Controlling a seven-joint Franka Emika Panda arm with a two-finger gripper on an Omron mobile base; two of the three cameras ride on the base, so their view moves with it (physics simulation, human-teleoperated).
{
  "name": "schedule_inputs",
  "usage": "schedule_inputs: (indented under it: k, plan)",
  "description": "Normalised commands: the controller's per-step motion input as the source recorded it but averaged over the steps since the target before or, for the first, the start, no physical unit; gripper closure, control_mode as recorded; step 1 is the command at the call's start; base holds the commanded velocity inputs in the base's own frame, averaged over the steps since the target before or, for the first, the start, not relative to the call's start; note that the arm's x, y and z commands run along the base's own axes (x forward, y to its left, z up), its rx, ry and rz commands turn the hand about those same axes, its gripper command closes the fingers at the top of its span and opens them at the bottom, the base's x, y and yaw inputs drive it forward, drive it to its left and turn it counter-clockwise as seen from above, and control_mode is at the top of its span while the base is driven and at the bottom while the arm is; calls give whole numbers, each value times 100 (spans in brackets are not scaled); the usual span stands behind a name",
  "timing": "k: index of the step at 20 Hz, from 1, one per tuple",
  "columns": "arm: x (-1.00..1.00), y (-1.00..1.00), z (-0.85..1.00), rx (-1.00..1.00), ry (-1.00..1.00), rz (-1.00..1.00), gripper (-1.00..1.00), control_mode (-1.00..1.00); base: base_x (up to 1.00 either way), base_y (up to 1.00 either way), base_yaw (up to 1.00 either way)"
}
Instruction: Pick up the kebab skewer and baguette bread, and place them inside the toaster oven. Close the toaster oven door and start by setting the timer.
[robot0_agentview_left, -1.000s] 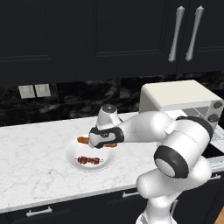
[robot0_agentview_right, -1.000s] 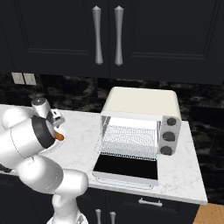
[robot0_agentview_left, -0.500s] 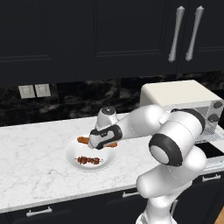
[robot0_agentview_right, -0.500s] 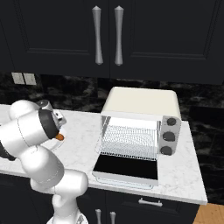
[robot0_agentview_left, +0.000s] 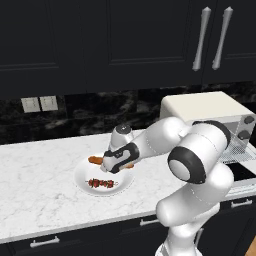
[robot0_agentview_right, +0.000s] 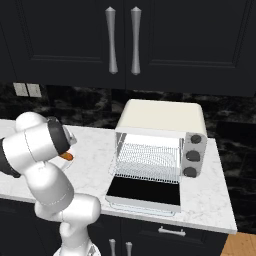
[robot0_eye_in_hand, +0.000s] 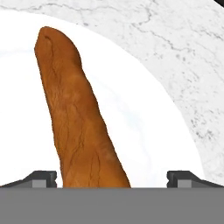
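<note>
Gripper (robot0_agentview_left: 111, 169) hangs low over the white plate (robot0_agentview_left: 82, 181), and its two dark finger tips (robot0_eye_in_hand: 41, 178) stand wide apart, one on each side of the baguette bread (robot0_eye_in_hand: 78, 118), with space between each tip and the loaf. In the hand view the baguette bread runs from between the tips up to about 11 o'clock and lies flat on the plate. In the left base view the orange-brown loaf shows at 12 o'clock on the plate, partly hidden by the hand, and the kebab skewer (robot0_agentview_left: 101, 183) lies just in front of it, near the middle of the plate. The plate rests on the pale marble counter (robot0_agentview_left: 35, 185). At 3 o'clock from the plate stands the toaster oven (robot0_agentview_right: 162, 140), well apart, with the toaster oven door (robot0_agentview_right: 145, 191) folded down flat and the wire rack (robot0_agentview_right: 150, 161) visible inside. No writing or label can be read on the oven or its three knobs (robot0_agentview_right: 192, 155).
</note>
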Motion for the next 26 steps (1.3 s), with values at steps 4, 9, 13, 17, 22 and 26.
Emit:
schedule_inputs:
  k: [4, 9, 13, 17, 22, 26]
  plan:
    - [0, 0, -1, 0, 0, 0, 100, -100, 0, 0, 0]
    - [0, 0, 0, 0, 0, 0, 100, -100, 0, 0, 0]
    - [-3, -7, 29, 0, 0, 0, 100, -100, 0, 0, 0]
    - [-8, -11, 63, 0, 0, 0, 100, -100, 0, 0, 0]
    - [-50, -16, 39, 0, -2, 0, 100, -100, 0, 0, 0]
    - [-67, -23, 22, 0, -1, 0, 100, -100, 0, 0, 0]
